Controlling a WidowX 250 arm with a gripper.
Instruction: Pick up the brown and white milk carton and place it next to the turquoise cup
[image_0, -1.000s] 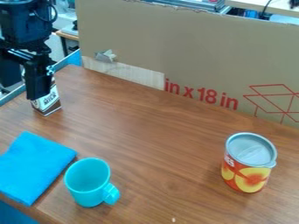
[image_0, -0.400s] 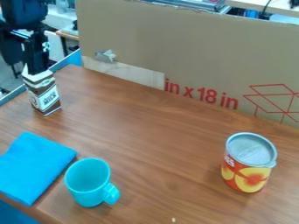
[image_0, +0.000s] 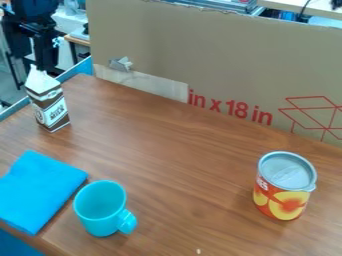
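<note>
risen: gripper (image_0: 46, 62) is higher in view than in both earlier frames. it overlapped the carton's body at first, then its top; now it's up at the peak, with most of the carton in plain sight. carton, cloth, mug and can all match their earlier spots.

grip state: can't tell if it's apart or together. no sign of the carton being lifted.

nearest thing is the carton (image_0: 50, 107), brown and white, upright on the table (image_0: 180, 155), right below the gripper. tip and peak nearly meet in view (contact or just a gap behind, can't tell from this angle).

main risk: a sideways or downward move from here could clip the peak and tip the carton. it's tall and narrow, near the table edge, so a knock outward could send it over the blue rim (image_0: 78, 69). a snag on the peak during a lift could drag it too.

further out, below the gripper and nearer the camera: folded blue cloth (image_0: 40, 187), then teal mug (image_0: 100, 207), upright, handle to the view's right. furthest off, lower right of the gripper: lidded can (image_0: 284, 187), upright. cardboard panel (image_0: 220, 60) runs off to the gripper's right in view, behind the table.
</note>
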